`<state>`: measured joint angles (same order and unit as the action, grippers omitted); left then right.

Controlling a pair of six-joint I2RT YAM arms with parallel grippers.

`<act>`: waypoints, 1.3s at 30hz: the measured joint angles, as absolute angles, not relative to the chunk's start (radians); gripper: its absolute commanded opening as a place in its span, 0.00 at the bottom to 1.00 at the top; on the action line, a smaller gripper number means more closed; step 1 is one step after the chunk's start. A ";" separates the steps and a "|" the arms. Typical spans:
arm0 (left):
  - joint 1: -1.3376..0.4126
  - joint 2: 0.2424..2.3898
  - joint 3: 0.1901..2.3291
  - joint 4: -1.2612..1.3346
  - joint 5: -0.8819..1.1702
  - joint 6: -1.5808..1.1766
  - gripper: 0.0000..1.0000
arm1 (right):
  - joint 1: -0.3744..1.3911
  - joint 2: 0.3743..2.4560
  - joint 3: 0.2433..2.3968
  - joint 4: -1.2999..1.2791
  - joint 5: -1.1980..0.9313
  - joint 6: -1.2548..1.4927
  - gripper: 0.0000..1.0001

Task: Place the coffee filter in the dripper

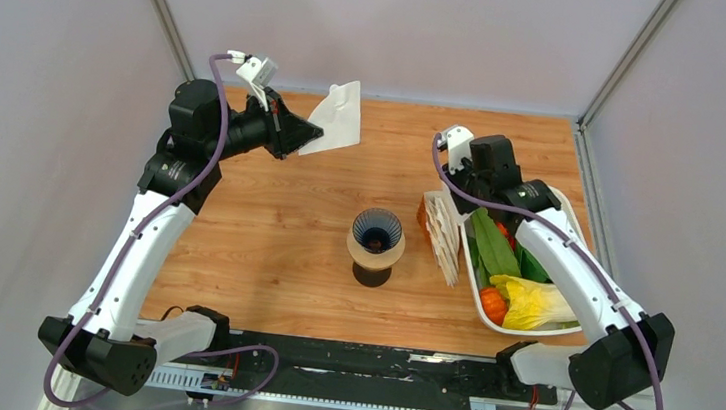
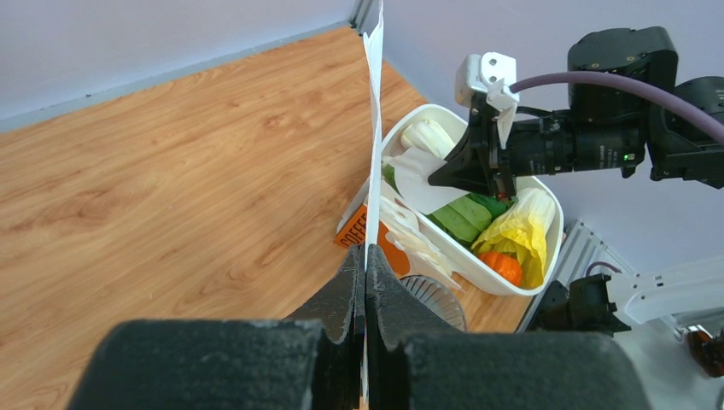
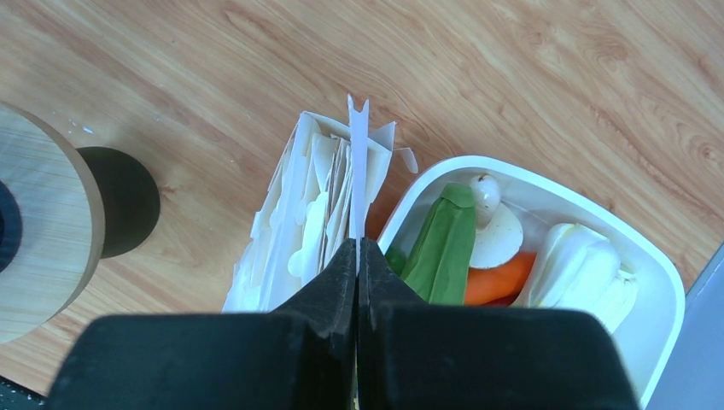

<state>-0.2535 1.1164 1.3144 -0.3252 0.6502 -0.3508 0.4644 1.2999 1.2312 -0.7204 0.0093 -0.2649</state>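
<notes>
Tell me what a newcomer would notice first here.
The white coffee filter hangs aloft in the shut left tool over the far left of the table. At centre stands the navy dripper, empty; at right, a white tub of bright vegetables, beside which the right tool pinches a sheet above the filter stack.

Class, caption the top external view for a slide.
Left gripper pinches the coffee filter, not yet over the dripper.

We see the coffee filter (image 1: 340, 114), thin, white and fan-shaped, held aloft by one corner in the left claw (image 1: 303, 141) over the bench's (image 1: 265, 246) far left. The dripper (image 1: 378, 229), navy and ribbed, stands mouth-up mid-bench, well apart.
</notes>
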 measured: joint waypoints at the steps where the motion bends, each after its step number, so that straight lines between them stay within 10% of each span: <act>1: -0.253 1.116 1.314 -0.326 0.650 -0.350 0.00 | 0.464 1.305 1.226 -0.715 0.009 -0.267 0.00; 17: -0.253 1.116 1.314 -0.326 0.654 -0.349 0.00 | 0.464 1.352 1.125 -0.646 -0.004 -0.301 0.01; 39: -0.253 1.077 1.154 -0.111 0.919 -0.376 0.00 | 0.424 1.296 1.512 -0.755 -0.469 -0.226 1.00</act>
<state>-0.2535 1.0771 1.1542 -0.1112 0.9188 -0.3763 0.4240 1.2964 1.5120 -0.7551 -0.4686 -0.2260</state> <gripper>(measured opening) 0.007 0.968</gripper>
